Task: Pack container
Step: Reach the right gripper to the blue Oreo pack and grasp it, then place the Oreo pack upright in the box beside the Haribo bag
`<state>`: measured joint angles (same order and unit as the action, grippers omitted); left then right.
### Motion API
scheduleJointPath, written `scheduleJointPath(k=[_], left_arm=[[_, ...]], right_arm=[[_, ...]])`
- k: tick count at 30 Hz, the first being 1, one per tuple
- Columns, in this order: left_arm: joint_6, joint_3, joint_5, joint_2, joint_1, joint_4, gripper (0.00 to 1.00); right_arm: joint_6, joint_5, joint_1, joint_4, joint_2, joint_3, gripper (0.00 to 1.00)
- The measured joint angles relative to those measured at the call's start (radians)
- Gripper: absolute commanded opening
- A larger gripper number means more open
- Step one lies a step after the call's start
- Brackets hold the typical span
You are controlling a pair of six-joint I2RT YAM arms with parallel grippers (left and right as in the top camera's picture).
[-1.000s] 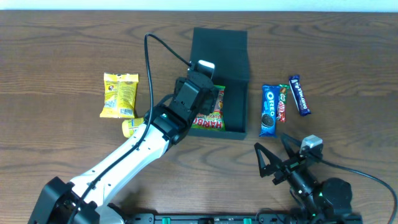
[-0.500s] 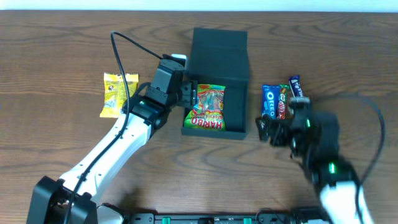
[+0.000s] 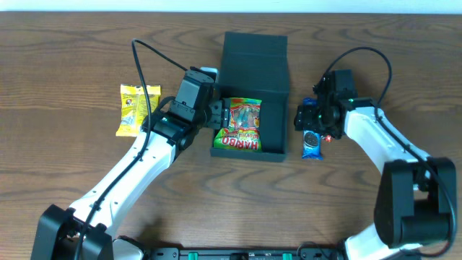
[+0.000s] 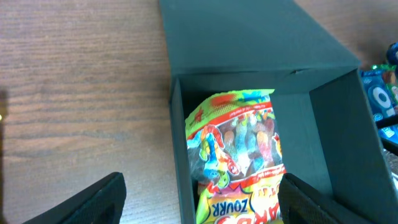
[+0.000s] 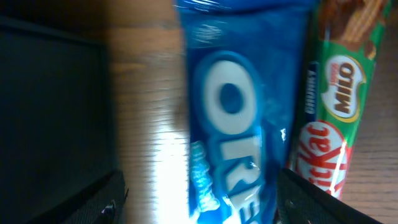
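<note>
The dark teal container (image 3: 254,54) stands open at the table's middle, its lid flap lying flat behind it. A green Haribo bag (image 3: 242,126) lies inside. My left gripper (image 3: 220,115) is open and empty and straddles the box's left wall; the left wrist view shows the container (image 4: 249,37), the Haribo bag (image 4: 239,143) and my left gripper (image 4: 202,208). My right gripper (image 3: 309,119) is open just above a blue Oreo packet (image 3: 312,144), right of the box. The right wrist view shows the Oreo packet (image 5: 233,118) between my right gripper's open fingers (image 5: 205,205).
A yellow snack packet (image 3: 137,110) lies left of the box, partly under my left arm. A red-and-green KitKat Milo bar (image 5: 339,93) lies against the Oreo's far side. The container's dark wall (image 5: 50,93) is close on the gripper's other side.
My left gripper has shifted a little left to straddle the box's left wall, and the Haribo bag now lies uncovered inside. My right arm has swung from the table's front edge to above the Oreo packet.
</note>
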<state>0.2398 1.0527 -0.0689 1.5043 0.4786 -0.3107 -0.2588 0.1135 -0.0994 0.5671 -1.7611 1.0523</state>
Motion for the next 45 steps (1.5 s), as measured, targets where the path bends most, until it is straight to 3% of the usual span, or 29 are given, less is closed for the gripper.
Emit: scheduleJointPath(k=[4, 7, 14, 18, 23, 27, 35, 45], left_arm=[[0.0, 0.0, 0.0, 0.0, 0.0, -0.002, 0.8], [0.0, 0.0, 0.0, 0.0, 0.0, -0.002, 0.8], [0.0, 0.0, 0.0, 0.0, 0.0, -0.001, 0.8], [0.0, 0.0, 0.0, 0.0, 0.0, -0.002, 0.8], [0.0, 0.0, 0.0, 0.0, 0.0, -0.001, 0.8], [0.0, 0.0, 0.0, 0.0, 0.0, -0.002, 0.8], [-0.001, 0.0, 0.0, 0.0, 0.0, -0.002, 0.8], [0.0, 0.0, 0.0, 0.0, 0.0, -0.002, 0.8]], right_arm=[[-0.002, -0.045, 0.0, 0.012, -0.007, 0.001, 0.78], [-0.003, -0.061, 0.0, 0.011, -0.007, 0.002, 0.68], [-0.014, -0.066, 0.0, 0.011, -0.048, 0.002, 0.57], [-0.012, -0.065, 0.0, 0.01, -0.074, 0.003, 0.41], [-0.017, -0.061, 0.0, 0.032, -0.075, 0.015, 0.36], [-0.01, -0.057, 0.0, 0.143, -0.076, 0.084, 0.31], [0.004, -0.024, -0.01, 0.332, -0.032, 0.325, 0.3], [-0.004, 0.08, -0.225, 0.285, 0.013, 0.346, 0.35]])
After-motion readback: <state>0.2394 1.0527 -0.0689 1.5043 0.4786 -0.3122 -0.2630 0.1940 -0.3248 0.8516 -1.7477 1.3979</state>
